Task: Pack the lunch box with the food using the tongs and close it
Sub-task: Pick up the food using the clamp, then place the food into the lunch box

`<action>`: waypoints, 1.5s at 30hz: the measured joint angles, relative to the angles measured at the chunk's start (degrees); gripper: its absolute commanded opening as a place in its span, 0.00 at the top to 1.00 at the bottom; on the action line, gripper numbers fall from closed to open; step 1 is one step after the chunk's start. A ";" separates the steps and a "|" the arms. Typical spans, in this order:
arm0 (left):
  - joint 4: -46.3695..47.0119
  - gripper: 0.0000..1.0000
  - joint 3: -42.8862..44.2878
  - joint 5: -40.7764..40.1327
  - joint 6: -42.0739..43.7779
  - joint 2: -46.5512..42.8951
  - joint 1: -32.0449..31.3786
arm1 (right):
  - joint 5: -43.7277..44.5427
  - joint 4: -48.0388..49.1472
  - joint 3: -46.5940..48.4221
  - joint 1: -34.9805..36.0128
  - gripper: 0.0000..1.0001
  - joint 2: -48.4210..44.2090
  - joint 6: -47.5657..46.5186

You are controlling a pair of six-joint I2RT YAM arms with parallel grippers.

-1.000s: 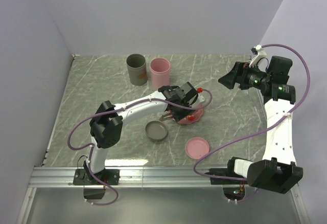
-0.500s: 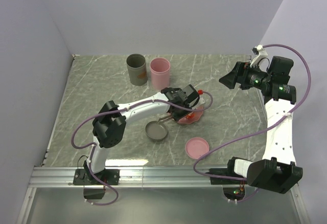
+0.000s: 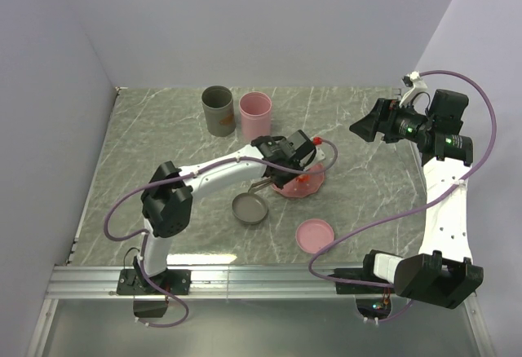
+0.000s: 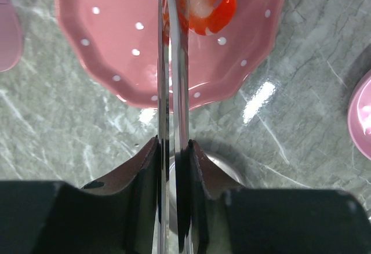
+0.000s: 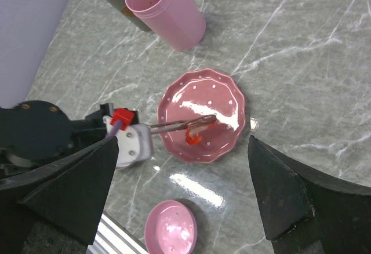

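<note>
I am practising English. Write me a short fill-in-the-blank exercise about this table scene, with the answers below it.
1. The jaws of the left gripper are shut on the grey metal ___.
2. Their tips pinch the red-orange shrimp piece over the pink scalloped ___.
3. The jaws of the right gripper stand ___.
4. Next to the pink cup stands a ___ cup.
Answers: tongs; plate; open; grey.

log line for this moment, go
left tool: clamped on tongs | tongs tips: pinching shrimp over pink plate | right tool: open, raised at right
</note>
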 measured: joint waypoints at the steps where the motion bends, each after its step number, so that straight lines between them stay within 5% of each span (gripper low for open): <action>1: 0.00 0.81 0.00 0.00 0.00 -0.59 0.22 | 0.00 0.00 0.00 -0.02 0.01 0.00 0.00; 24: -1.38 0.83 2.99 1.79 -0.04 -10.71 8.74 | 0.02 -0.02 -0.02 -0.28 0.01 0.00 0.00; 45: -1.73 0.84 9.38 10.19 -0.72 -13.00 38.45 | 0.02 0.00 -0.26 -0.28 0.01 1.03 0.02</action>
